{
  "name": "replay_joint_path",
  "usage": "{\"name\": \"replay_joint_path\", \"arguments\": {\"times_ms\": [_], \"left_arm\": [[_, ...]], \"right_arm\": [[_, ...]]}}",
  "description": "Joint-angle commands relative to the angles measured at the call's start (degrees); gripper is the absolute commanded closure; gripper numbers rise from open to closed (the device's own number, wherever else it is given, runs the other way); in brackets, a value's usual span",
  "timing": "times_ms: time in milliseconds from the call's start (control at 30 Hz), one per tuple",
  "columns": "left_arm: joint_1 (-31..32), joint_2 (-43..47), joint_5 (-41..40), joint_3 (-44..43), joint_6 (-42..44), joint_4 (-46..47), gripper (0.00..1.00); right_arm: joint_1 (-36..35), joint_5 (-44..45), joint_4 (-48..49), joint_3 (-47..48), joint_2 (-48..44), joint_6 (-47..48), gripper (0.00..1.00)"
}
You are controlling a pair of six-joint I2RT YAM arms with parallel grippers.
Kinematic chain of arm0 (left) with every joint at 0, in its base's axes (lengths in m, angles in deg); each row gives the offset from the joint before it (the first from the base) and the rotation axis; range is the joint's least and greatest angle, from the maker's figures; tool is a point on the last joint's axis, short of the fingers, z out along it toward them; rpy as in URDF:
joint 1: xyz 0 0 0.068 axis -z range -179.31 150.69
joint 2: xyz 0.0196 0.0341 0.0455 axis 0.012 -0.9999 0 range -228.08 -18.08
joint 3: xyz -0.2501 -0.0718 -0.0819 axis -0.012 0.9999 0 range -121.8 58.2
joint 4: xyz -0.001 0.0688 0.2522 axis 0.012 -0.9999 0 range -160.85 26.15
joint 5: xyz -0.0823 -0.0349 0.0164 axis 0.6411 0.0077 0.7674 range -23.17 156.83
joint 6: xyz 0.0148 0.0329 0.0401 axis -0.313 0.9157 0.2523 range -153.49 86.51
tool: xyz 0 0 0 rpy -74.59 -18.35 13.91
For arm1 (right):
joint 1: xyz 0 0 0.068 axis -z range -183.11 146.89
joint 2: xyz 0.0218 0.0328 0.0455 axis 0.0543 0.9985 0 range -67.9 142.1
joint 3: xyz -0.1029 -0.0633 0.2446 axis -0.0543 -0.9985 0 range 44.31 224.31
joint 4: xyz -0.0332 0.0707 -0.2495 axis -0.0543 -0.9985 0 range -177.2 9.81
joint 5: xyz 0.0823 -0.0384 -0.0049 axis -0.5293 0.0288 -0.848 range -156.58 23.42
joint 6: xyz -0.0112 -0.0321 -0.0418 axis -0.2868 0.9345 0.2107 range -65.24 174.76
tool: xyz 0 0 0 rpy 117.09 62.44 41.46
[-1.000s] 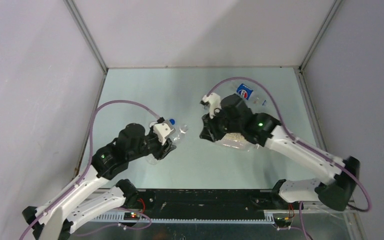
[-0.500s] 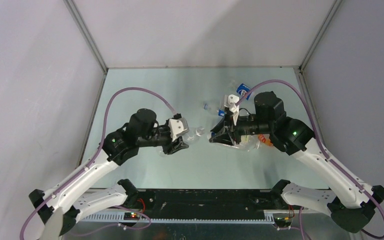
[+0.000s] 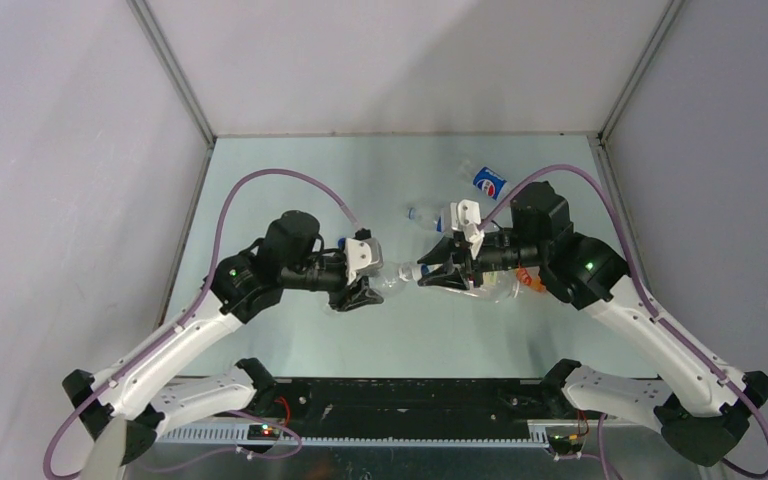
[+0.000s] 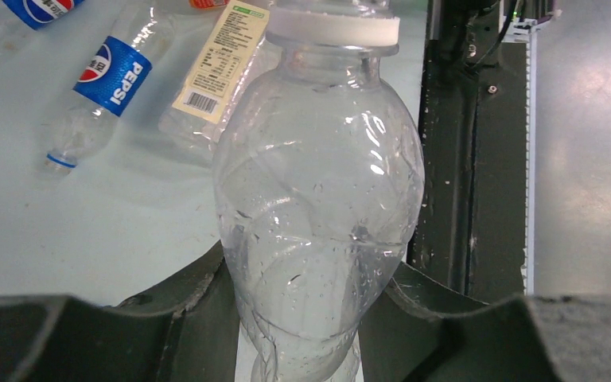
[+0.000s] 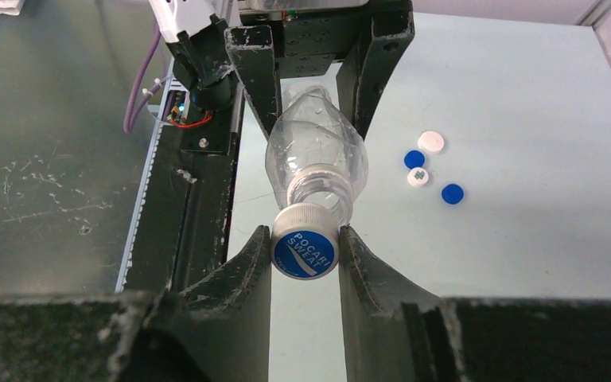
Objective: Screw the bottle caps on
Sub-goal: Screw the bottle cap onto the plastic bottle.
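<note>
My left gripper (image 3: 364, 288) is shut on the body of a clear unlabelled bottle (image 3: 392, 277) and holds it level above the table, neck towards the right arm. In the left wrist view the bottle (image 4: 318, 199) fills the space between the fingers of the left gripper (image 4: 310, 270). My right gripper (image 5: 305, 239) is shut on a white cap with a blue Pocari Sweat top (image 5: 305, 253), which sits on the neck of that bottle (image 5: 316, 155). Several loose caps lie on the table: white (image 5: 431, 142), blue (image 5: 414, 159), white (image 5: 418, 177), blue (image 5: 451, 193).
A Pepsi bottle (image 3: 487, 182) lies at the back right and a small clear one (image 3: 422, 214) nearer the middle. More bottles lie under the right arm, one with orange on it (image 3: 530, 280). The left wrist view shows a Pepsi bottle (image 4: 115, 76) and a pale-labelled bottle (image 4: 223, 56).
The left arm has lifted the clear bottle and swung it right. The right gripper has risen with the cap, and the cap now meets the bottle's neck.
</note>
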Motion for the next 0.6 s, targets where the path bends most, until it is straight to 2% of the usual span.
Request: {"name": "replay_joint_path", "arguments": {"times_ms": [0, 300, 567], "left_arm": [[0.10, -0.46, 3.75, -2.65, 1.19, 0.23, 0.88], [0.38, -0.98, 4.83, -3.18, 1.31, -0.70, 0.91], [0.35, -1.22, 5.90, -3.54, -0.42, 1.27, 0.93]], "right_arm": [[0.20, -2.68, 3.22, -0.15, 1.07, 2.73, 1.00], [0.48, -3.75, 3.12, -0.16, 1.90, 5.11, 1.00], [0.64, -8.14, -3.16, -0.17, 3.52, 12.67, 1.00]]}}
